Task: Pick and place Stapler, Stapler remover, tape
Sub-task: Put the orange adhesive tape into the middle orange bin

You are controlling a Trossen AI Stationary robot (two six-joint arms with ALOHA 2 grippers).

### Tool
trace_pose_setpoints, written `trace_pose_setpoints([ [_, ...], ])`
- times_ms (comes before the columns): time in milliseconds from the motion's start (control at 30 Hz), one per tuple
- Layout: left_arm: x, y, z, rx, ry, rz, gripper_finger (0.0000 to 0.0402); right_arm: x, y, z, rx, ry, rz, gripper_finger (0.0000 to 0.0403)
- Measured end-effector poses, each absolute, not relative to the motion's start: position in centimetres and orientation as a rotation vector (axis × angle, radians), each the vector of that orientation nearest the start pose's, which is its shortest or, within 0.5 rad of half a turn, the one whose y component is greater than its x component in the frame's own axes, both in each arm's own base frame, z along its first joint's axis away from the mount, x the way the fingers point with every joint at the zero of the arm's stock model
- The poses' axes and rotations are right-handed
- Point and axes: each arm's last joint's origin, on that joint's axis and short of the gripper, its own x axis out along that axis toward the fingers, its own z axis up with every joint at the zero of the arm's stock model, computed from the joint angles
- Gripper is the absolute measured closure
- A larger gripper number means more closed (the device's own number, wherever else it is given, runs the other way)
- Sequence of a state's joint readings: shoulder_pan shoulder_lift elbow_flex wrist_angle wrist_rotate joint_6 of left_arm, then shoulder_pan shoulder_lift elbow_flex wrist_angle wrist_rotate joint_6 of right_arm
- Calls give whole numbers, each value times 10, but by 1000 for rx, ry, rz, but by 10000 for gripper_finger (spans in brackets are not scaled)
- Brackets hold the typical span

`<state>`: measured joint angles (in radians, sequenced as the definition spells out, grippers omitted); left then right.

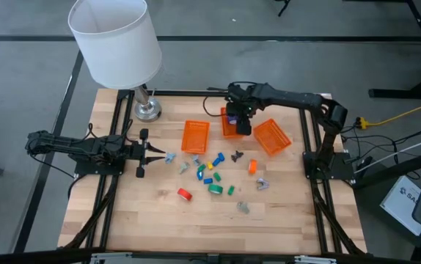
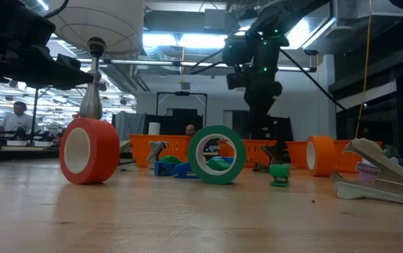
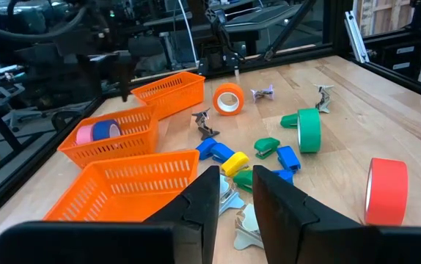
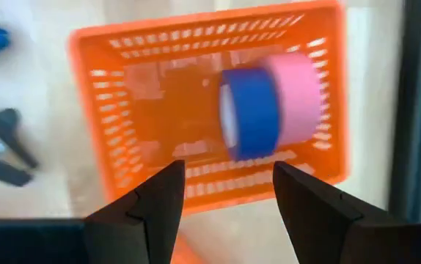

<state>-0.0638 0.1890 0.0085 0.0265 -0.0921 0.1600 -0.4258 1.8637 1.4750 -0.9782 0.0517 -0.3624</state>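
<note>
Orange basket point(image 4: 203, 110) directly below the right hand point(image 4: 229, 194), whose fingers stand apart and empty, already holds a blue and a pink tape roll point(image 4: 273, 103) side by side, so that hand should lift straight up, clear of the rim.

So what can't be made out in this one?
- Middle basket, high view: the right gripper hovers over it and covers the blue roll and pink roll inside.
- Left gripper, left wrist view: the whole of the pale piece beneath its fingers; fingers hide part of it.
- Small pieces, high view: too small to identify.
</note>
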Motion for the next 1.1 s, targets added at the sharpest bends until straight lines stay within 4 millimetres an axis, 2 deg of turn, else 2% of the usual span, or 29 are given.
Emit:
trace_pose_setpoints([
  [300, 108, -4, 153, 172, 155, 16, 322, 330, -127, 227, 110, 1466, -243, 190],
  [600, 108, -4, 153, 172, 155, 16, 323, 317, -108, 268, 268, 1316, -397, 190],
  [733, 108, -4, 153, 172, 155, 16, 323, 312, -97, 278, 355, 1285, -457, 190],
  [933, 108, -4, 153, 172, 156, 16, 324, 312, -79, 278, 528, 1272, -582, 190],
  [1100, 108, -4, 153, 172, 155, 16, 323, 313, -68, 270, 829, 1170, -873, 190],
])
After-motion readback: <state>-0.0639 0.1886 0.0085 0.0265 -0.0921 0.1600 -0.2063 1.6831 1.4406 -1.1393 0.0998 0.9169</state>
